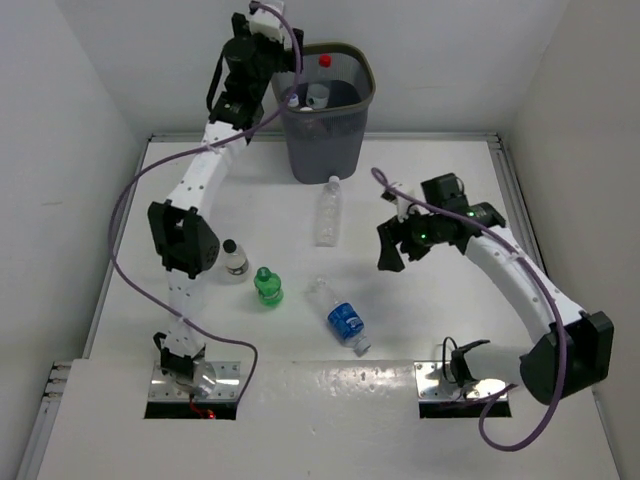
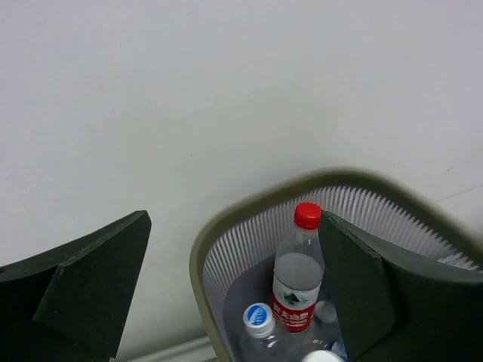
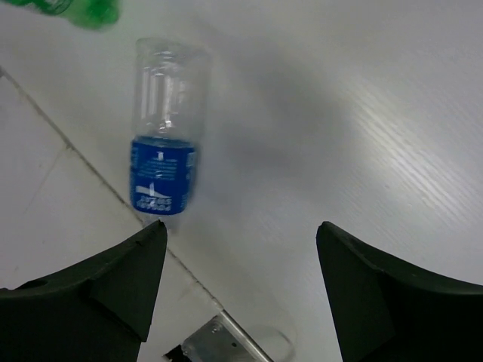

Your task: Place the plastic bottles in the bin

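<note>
On the table [image 1: 450, 180], the blue-labelled bottle [image 3: 162, 162] lies on its side near the open, empty right end effector [image 3: 241, 226], which should centre its jaws across the label before closing. The left end effector [image 2: 234, 219] hangs open, empty, over the bin [image 1: 340, 140].

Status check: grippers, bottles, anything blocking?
Left gripper open, empty, at bin rim. Right gripper open, raised, near blue-label bottle. Four bottles on table, others in bin. No obstruction seen.
</note>
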